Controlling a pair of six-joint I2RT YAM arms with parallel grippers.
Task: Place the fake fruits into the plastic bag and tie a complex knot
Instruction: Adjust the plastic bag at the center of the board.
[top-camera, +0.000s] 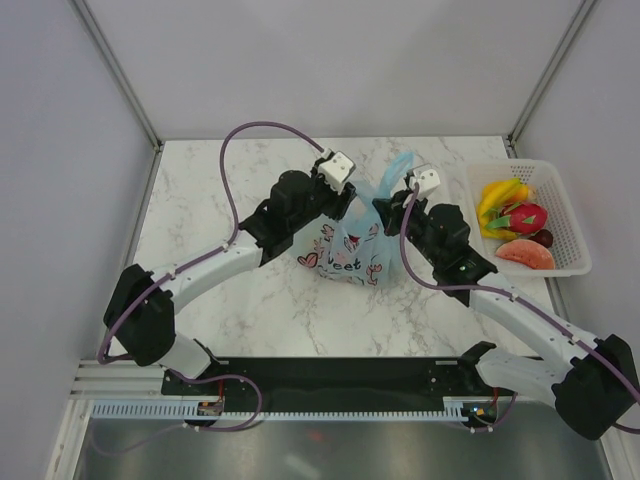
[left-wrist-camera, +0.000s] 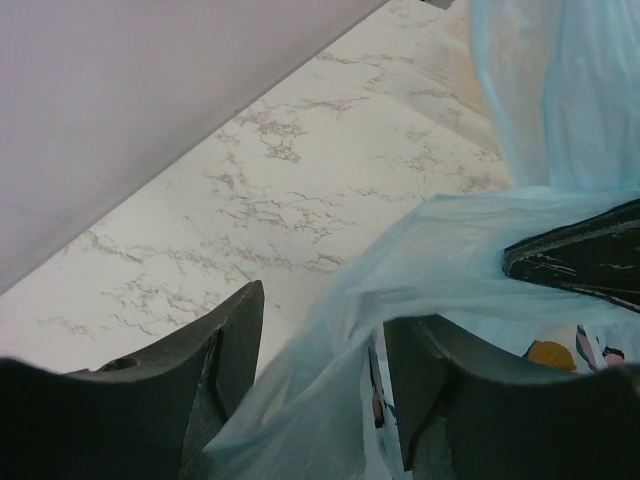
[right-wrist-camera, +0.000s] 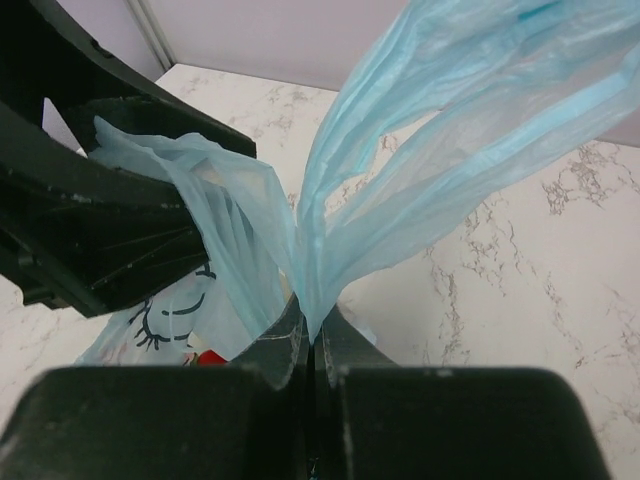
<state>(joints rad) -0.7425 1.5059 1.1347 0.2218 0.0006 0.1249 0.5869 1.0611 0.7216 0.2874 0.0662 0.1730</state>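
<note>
Plastic bag (top-camera: 350, 248) stands mid-table between my two wrists, light-blue film, doodle panel facing the camera. Its handle loops are drawn up above the mouth. I see no knot anywhere.

- In the bag: a tan-yellow lump (left-wrist-camera: 550, 355) shows low in the left wrist view, and a red scrap shows in the right wrist view. These may be fruit already loaded; I can't tell for sure.
- Outside the bag: bananas (top-camera: 498, 195), dragon fruit (top-camera: 527, 215), dark ball (top-camera: 543, 238) and orange-red slice (top-camera: 525, 255) lie in the white mesh basket (top-camera: 572, 200) at the right edge, well apart from the bag.
- My read: loading is partly done at best and tying is not done, though both arms are at the handles.

Right gripper (right-wrist-camera: 310, 345) is clamped tight on a gathered strip of bag handle, with film fanning up out of the closed fingers. Left gripper (left-wrist-camera: 325, 318) has its fingers apart. Bag film runs loose through the gap and is not pinched as far as I can see, so I call it released.

Both arms reach forward from the near edge of the marble table (top-camera: 220, 180) and bend inward. The wrists nearly meet over the bag's top, the left on its left side and the right on its right.
</note>
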